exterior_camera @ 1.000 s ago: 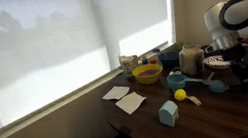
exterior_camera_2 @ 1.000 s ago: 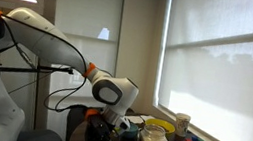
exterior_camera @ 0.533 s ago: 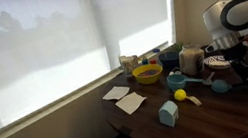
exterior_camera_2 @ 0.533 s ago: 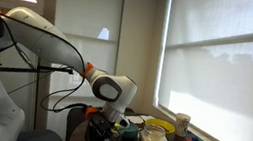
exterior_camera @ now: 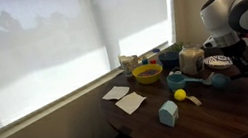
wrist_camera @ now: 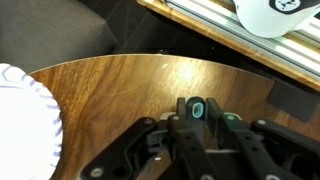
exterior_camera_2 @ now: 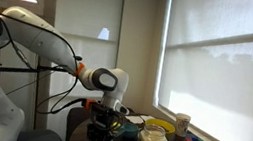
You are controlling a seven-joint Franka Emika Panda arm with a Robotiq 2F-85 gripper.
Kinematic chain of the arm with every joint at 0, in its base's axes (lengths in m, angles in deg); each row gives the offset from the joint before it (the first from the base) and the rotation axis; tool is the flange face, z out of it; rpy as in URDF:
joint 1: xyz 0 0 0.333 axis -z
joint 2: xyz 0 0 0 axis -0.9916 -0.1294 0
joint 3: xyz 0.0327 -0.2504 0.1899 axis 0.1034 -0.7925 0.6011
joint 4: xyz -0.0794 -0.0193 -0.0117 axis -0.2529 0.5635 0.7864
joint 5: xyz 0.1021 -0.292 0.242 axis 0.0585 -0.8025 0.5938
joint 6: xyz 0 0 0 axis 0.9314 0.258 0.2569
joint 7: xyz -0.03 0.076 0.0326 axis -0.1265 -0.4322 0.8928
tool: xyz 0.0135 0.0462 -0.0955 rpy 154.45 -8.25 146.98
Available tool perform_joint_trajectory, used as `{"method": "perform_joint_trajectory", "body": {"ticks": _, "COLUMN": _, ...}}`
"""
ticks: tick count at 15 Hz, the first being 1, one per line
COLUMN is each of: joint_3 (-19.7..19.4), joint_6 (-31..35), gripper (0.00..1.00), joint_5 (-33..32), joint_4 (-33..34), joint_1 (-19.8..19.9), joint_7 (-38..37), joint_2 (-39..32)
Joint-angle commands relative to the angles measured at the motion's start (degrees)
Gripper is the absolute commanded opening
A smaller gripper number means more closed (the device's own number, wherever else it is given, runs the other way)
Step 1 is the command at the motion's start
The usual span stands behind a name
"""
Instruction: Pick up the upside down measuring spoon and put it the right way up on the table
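Observation:
In the wrist view my gripper [wrist_camera: 197,109] is shut on the teal-blue measuring spoon [wrist_camera: 197,111]. A small teal piece of it shows end-on between the two black fingers [wrist_camera: 182,108], held above the dark brown wooden table [wrist_camera: 120,85]. In an exterior view the gripper [exterior_camera: 244,71] hangs over the right side of the round table [exterior_camera: 203,117], with a teal shape [exterior_camera: 215,78] just under it. In the exterior view from the opposite side the gripper [exterior_camera_2: 105,130] points down to the left of a jar; small pieces of the spoon show at the fingers there.
A white ribbed paper bowl [wrist_camera: 25,120] lies left of the gripper, and a white cup [wrist_camera: 275,15] stands on the sill. The table holds a yellow bowl [exterior_camera: 147,73], yellow ball [exterior_camera: 180,95], pale blue block [exterior_camera: 168,113], napkins [exterior_camera: 126,99] and a jar [exterior_camera: 191,61].
The arm's wrist has turned and risen slightly over the right side of the table. The teal spoon has come up from the tabletop with the gripper.

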Motion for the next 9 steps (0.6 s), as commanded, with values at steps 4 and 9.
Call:
{"method": "perform_joint_trajectory", "body": {"ticks": 4, "joint_3": 4.1, "joint_6": 0.0, "gripper": 0.06, "joint_5": -7.3, "joint_4": -1.7, "joint_1": -2.9, "joint_7": -2.2, "joint_2": 3.0}}
{"method": "perform_joint_trajectory", "body": {"ticks": 9, "joint_3": 2.3, "joint_6": 1.7, "gripper": 0.06, "joint_5": -3.8, "joint_4": -1.7, "joint_1": -5.9, "joint_7": 3.3, "joint_2": 2.5}}
